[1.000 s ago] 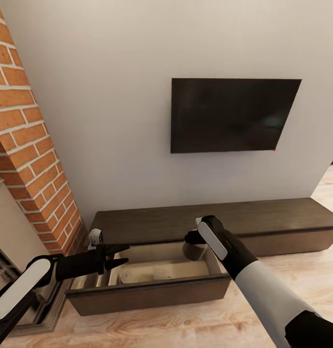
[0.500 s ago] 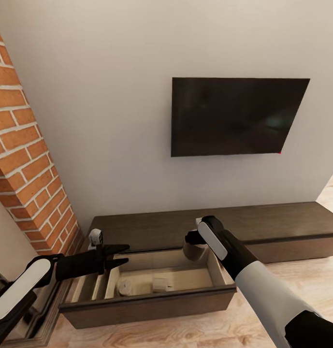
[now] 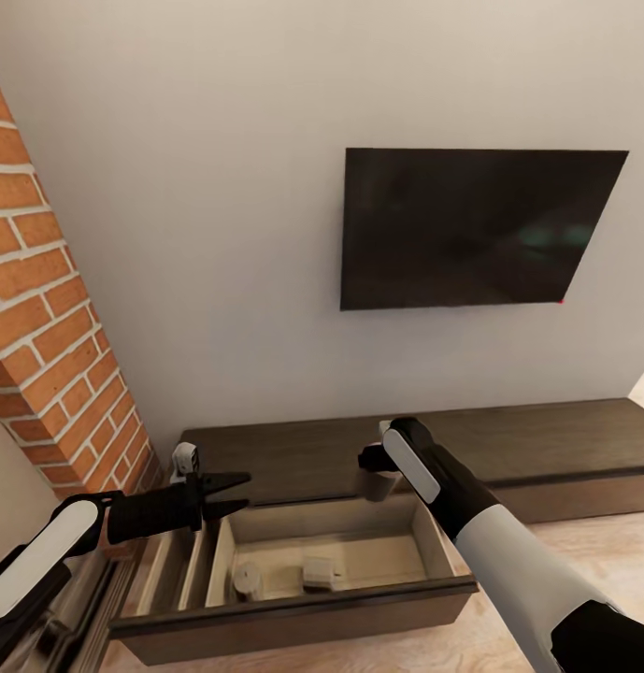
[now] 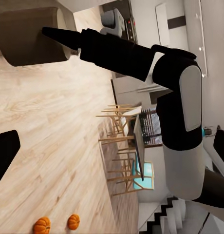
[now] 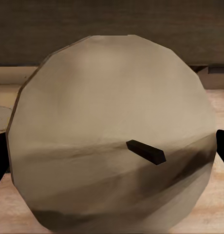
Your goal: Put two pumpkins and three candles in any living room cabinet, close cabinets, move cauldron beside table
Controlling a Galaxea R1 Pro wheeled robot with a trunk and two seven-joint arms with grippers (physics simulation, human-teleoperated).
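The long dark cabinet (image 3: 546,439) stands against the wall with one drawer (image 3: 293,612) pulled out. Two beige candles (image 3: 246,578) (image 3: 318,571) lie on its pale floor. My right gripper (image 3: 370,462) hovers over the drawer's back right corner, shut on a third candle (image 5: 112,131) whose wick faces the right wrist camera. My left gripper (image 3: 247,492) is open and empty above the drawer's left end. In the left wrist view, two orange pumpkins (image 4: 42,224) (image 4: 73,222) sit on the wood floor far behind me. The cauldron is out of view.
A brick column (image 3: 50,308) rises at the left, close to my left arm. A dark TV (image 3: 471,229) hangs on the wall above the cabinet. The left wrist view shows a dining table with chairs (image 4: 126,146) across the room.
The camera has moved closer, so the drawer sits lower and nearer in view and the TV has shifted right. Both arms keep the same pose, and the right gripper still holds its candle.
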